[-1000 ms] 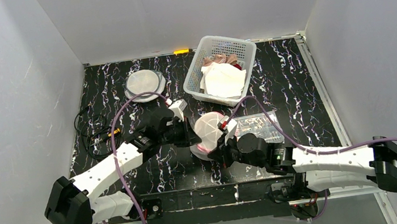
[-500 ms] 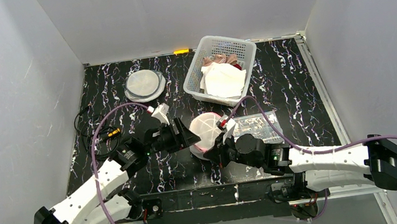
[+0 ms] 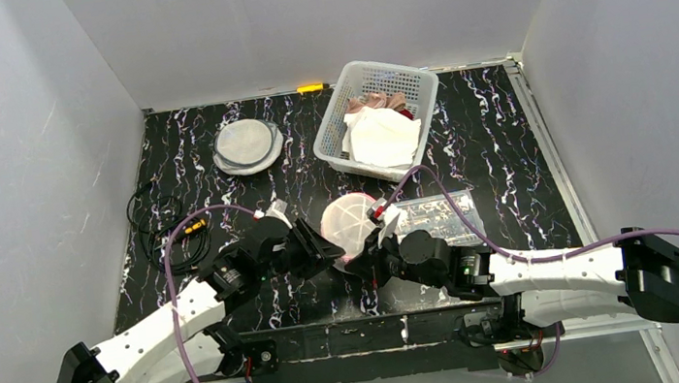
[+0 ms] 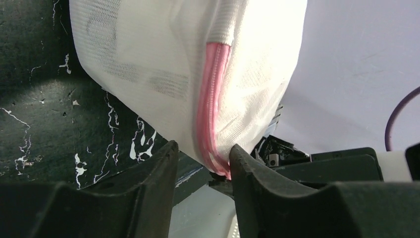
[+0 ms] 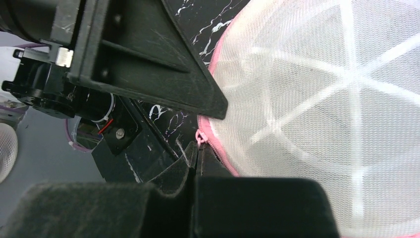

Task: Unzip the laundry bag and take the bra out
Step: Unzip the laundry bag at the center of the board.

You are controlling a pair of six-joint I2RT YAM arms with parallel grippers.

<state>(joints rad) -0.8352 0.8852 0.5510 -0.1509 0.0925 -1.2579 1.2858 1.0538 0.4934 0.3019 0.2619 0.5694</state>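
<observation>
The laundry bag (image 3: 351, 221), a round white mesh pouch with a pink zipper, lies mid-table between both arms. My left gripper (image 3: 328, 249) is at its near-left edge. In the left wrist view the bag's zipped edge (image 4: 213, 124) hangs between the parted fingers (image 4: 163, 171); the right-hand finger touches the mesh, and a gap shows beside the other. My right gripper (image 5: 194, 157) is shut on the pink zipper pull (image 5: 199, 137) at the bag's rim (image 5: 218, 148). The bra is hidden; nothing of it shows through the mesh.
A white slotted basket (image 3: 331, 119) holding cloth stands at the back centre. A second round mesh bag (image 3: 247, 146) lies back left. A clear plastic box (image 3: 436, 217) sits right of the bag. Black cables (image 3: 159, 223) coil at the left edge.
My left gripper has let go, opened wide, moved slightly toward the near edge and narrowed around the bag's rim. The bag has shifted slightly left. My right gripper stays shut on the pull.
</observation>
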